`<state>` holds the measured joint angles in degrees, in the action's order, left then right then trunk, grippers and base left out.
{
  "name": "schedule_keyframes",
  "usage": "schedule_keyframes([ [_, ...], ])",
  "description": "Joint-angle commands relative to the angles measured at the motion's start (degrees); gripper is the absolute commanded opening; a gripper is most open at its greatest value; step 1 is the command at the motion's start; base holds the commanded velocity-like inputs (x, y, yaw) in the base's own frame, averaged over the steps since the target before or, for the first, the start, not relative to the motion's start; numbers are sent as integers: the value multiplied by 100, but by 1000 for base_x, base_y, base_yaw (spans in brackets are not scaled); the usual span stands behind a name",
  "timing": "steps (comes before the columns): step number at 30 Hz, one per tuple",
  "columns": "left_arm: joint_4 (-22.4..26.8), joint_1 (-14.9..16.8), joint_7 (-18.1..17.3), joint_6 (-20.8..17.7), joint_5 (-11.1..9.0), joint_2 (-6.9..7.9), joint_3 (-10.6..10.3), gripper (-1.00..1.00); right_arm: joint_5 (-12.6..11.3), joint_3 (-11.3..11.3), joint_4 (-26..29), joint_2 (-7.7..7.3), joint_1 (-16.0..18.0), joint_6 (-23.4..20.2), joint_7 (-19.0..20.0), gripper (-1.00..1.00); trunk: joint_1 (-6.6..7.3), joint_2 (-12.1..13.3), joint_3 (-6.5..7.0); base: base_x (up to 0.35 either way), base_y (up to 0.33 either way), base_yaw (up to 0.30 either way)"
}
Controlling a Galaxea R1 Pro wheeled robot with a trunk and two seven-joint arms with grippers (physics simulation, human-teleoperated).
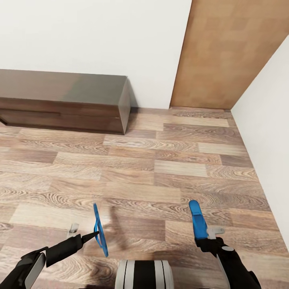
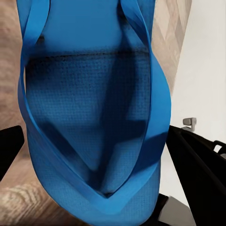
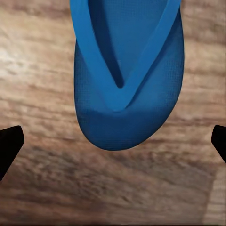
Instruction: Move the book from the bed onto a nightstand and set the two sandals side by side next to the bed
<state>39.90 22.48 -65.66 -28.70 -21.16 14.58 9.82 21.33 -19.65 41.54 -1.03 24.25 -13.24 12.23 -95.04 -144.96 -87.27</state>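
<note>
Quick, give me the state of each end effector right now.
Left end effector: shut on a blue sandal, held edge-up above the floor.
Right end effector: open at the other blue sandal, pointing forward.

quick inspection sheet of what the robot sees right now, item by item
surface: wood-plank floor, bare ahead.
job's things: two blue sandals, one at each gripper: left sandal edge-on, right sandal pointing forward; bed, book, nightstands nothing seen.
clutter: nothing seen.
grippers: left gripper shut on left sandal; right gripper open at right sandal.
cables: nothing seen.
surroundings: long low dark cabinet against white wall; wooden door panel in the corner.
</note>
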Motion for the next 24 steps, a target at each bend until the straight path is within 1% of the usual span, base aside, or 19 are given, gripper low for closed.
schedule_keyframes([
  [1, 0, 2, -10, -54, -25, 1, 2, -100, 61, -24, 12, 5, 5, -21, 48, 100, -1, -3, -26, 0, 0, 0],
  [2, 0, 2, -10, -55, -24, 1, 2, -100, 62, -23, 12, 6, 4, -21, 47, 100, -4, -4, -48, 0, 0, 0],
  [10, 0, 2, -19, -51, -41, 6, 13, -100, 58, -29, 12, 3, 3, -21, 51, 100, -4, -4, -48, 4, 0, 0],
  [16, 1, 2, -31, -50, -46, 6, 19, -100, 55, -31, 19, 2, 1, -24, 51, 100, -4, -4, -48, 174, 0, 0],
  [24, 0, 2, -26, -45, -46, 2, 13, -100, 55, -30, 26, -1, 2, -23, 51, 100, -4, -4, -48, 43, 0, 0],
])
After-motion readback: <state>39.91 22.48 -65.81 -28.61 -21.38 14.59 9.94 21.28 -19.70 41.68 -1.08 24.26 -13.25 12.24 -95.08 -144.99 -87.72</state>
